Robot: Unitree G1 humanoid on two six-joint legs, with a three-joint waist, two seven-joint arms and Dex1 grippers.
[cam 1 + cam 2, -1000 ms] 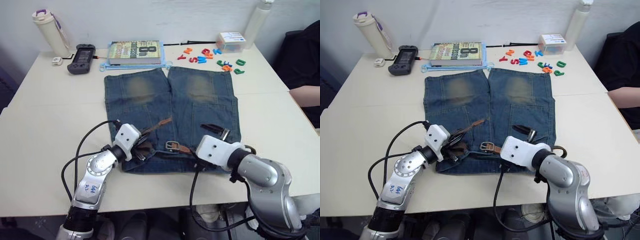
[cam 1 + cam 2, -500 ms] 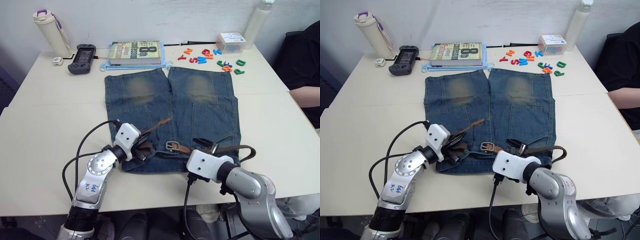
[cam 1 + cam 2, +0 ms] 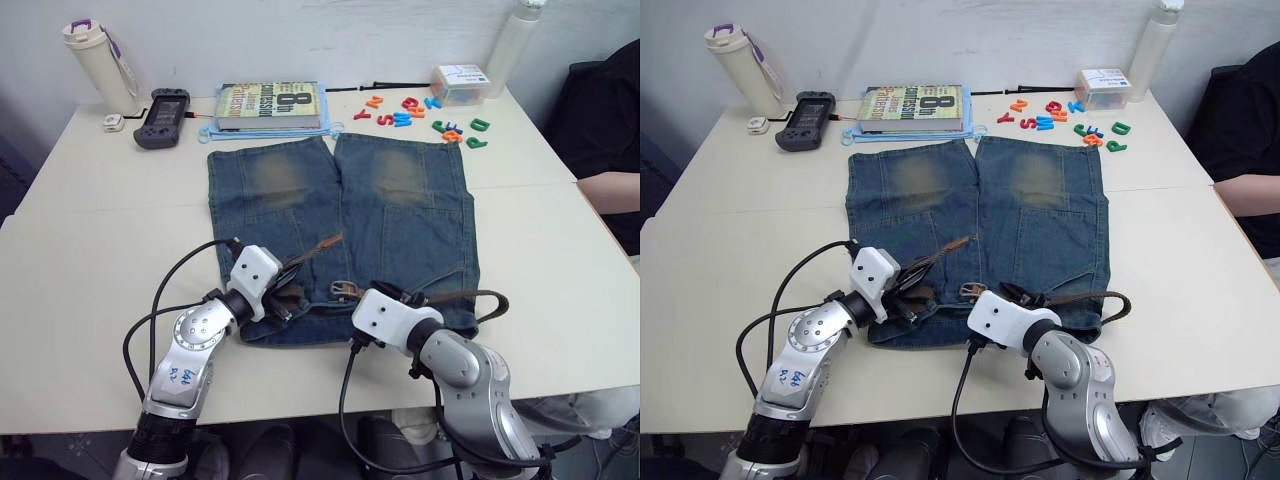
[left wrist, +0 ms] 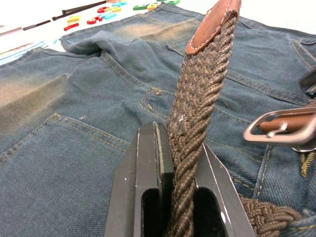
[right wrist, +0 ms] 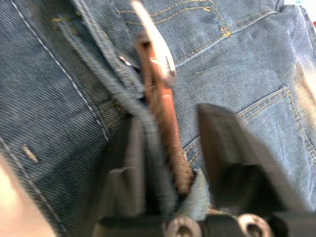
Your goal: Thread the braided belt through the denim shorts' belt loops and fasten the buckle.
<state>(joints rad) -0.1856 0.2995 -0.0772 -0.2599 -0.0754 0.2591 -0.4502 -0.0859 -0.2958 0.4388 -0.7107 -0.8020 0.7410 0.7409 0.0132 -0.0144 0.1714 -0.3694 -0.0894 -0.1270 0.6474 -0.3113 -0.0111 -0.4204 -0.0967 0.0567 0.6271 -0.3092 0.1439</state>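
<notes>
**Presently: belt partly threaded, buckle not fastened**

Item: one denim shorts (image 3: 340, 215), flat on the bench (image 3: 100, 230), waistband toward me.

Item: one braided belt (image 4: 197, 113), lying along the waistband; its far end looped out past the shorts' right edge. Tan tip raised over the left pocket area.

Item: one buckle (image 4: 279, 129), silver, resting on the denim near the waist centre, prong unengaged.

Item: belt loops, one seen for certain in the right wrist view; I could not count the rest.

Left claw (image 3: 285, 290): closed tight on the braided belt just below its tip.

Right claw (image 5: 168, 148): parted, straddling the buckle-end strap and a denim fold, gripping nothing that I could confirm.

Judgement: threading appeared largely done; feeding the tip through the buckle remained.
</notes>
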